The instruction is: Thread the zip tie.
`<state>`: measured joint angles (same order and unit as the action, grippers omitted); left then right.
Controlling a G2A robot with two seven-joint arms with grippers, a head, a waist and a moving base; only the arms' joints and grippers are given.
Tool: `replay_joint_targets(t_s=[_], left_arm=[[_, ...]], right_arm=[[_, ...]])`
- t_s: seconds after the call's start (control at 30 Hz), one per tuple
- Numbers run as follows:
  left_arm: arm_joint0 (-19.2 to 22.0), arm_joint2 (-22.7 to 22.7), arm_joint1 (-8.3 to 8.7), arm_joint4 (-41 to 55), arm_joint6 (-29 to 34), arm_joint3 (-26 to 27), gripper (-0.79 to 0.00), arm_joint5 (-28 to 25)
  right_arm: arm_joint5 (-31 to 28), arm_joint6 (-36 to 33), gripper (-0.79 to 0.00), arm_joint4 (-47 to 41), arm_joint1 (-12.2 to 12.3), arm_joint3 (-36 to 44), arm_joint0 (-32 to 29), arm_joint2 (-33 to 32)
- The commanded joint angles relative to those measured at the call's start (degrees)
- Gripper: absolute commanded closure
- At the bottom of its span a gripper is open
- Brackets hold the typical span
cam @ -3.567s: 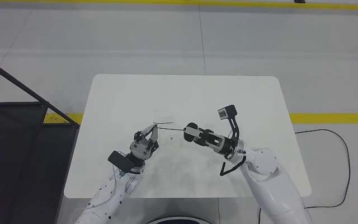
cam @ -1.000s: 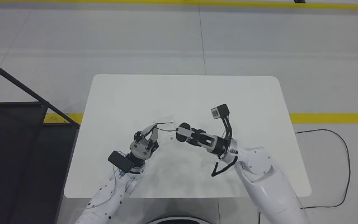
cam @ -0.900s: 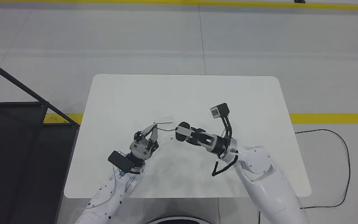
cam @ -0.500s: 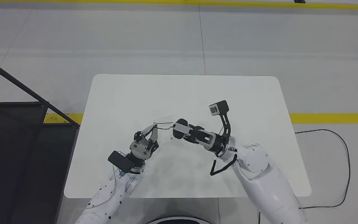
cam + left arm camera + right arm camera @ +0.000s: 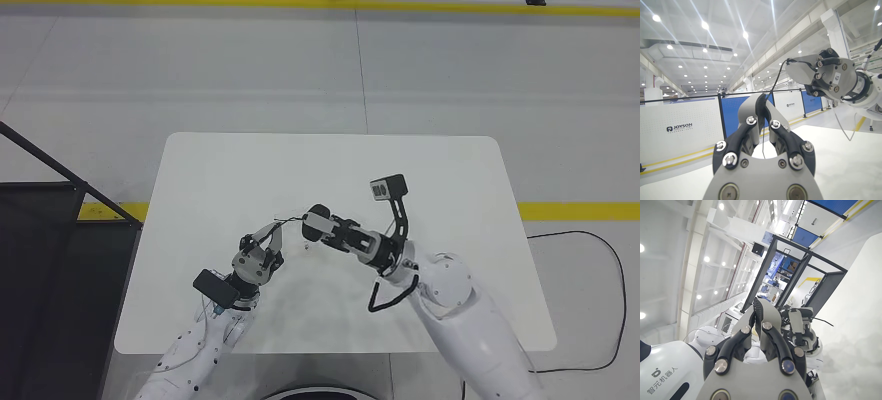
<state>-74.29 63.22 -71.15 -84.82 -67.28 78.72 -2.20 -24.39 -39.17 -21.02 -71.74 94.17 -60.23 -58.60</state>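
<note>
Left wrist view: nearest the camera, the left fingers (image 5: 751, 110) are pressed together on the zip tie (image 5: 775, 84), a thin black strap whose loose tail hangs down between the finger bases. Beyond the fingertips the strap rises in a gentle curve, clear of the white counter (image 5: 829, 151), to the right fingers (image 5: 800, 73), which are closed with the strap's far end pinched at their very tips. In the right wrist view those pads meet, and farther off the tail pokes out sideways from the left fingers. From the top view, both arms meet over the near middle of the counter, fingertips close but apart, the tie bridging the short gap between them
</note>
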Motion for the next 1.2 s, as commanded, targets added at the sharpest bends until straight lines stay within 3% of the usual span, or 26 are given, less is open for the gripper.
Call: replay_joint_targets(t_s=[0.0, 0.27, 0.57, 0.9, 1.17], left_arm=[[0.00, 0.00, 0.00, 0.00, 0.00, 0.00, 0.000, 0.00], [0.00, 0.00, 0.00, 0.00, 0.00, 0.00, 0.000, 0.00], [-0.93, 0.74, -0.09, 0.18, 0.95, 2.15, 0.000, 1.40], [-1.15, 0.90, -0.77, -1.30, -2.04, 2.42, 0.000, 6.40], [-1.02, 0.76, -0.89, -1.42, -2.13, 2.16, 0.000, 6.55]], right_arm=[[-0.03, 0.24, 0.000, -0.05, -0.11, -0.27, 0.22, 0.10], [-0.61, 0.83, 0.000, 0.73, -0.36, -0.92, 0.22, 0.08], [-2.29, -1.27, 0.000, 0.26, 0.74, 2.47, -5.11, -4.50], [8.69, -0.28, 0.000, 3.63, 2.15, 6.63, -10.46, -9.96], [8.98, -0.23, 0.000, 3.95, 2.20, 6.77, -10.59, -10.13]])
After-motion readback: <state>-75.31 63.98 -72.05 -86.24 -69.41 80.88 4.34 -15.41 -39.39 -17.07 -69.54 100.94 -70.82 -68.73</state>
